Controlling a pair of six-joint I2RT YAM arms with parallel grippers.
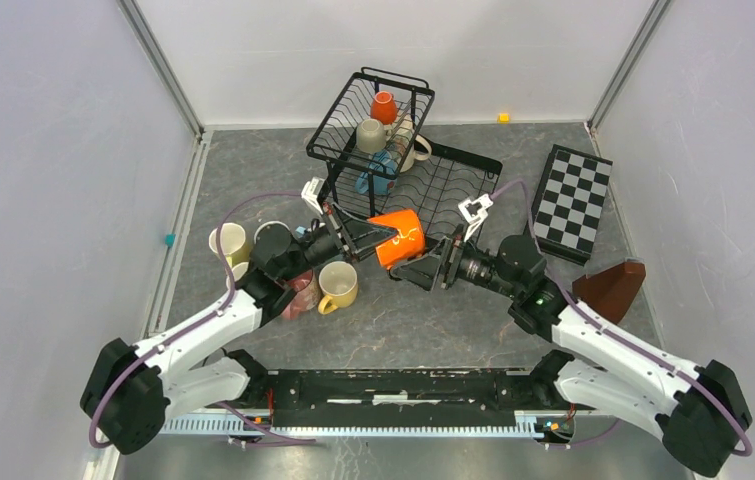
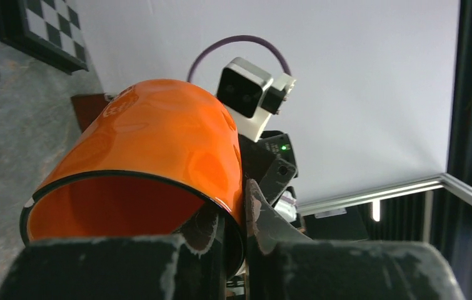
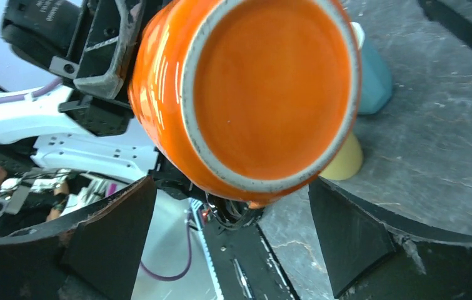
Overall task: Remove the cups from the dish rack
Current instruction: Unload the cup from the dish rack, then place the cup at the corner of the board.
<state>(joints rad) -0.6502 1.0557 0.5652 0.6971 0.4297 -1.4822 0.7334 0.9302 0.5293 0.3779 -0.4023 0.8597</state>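
Item: orange cup [image 1: 396, 238], on its side in the air, just in front of the dish rack [image 1: 448, 185].
Grip: left hand [image 1: 355, 240] pinching its rim; right hand [image 1: 425, 262] spread beside its base.
Room: bare table [image 1: 433, 320] on the near side; yellow cup [image 1: 338, 285] close by.
Writing: white marking on cup, unreadable.

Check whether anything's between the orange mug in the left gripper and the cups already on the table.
Nothing visible blocks the orange mug from the yellow cup and its neighbours. Only the right gripper sits close, its open jaws flanking the mug's base.
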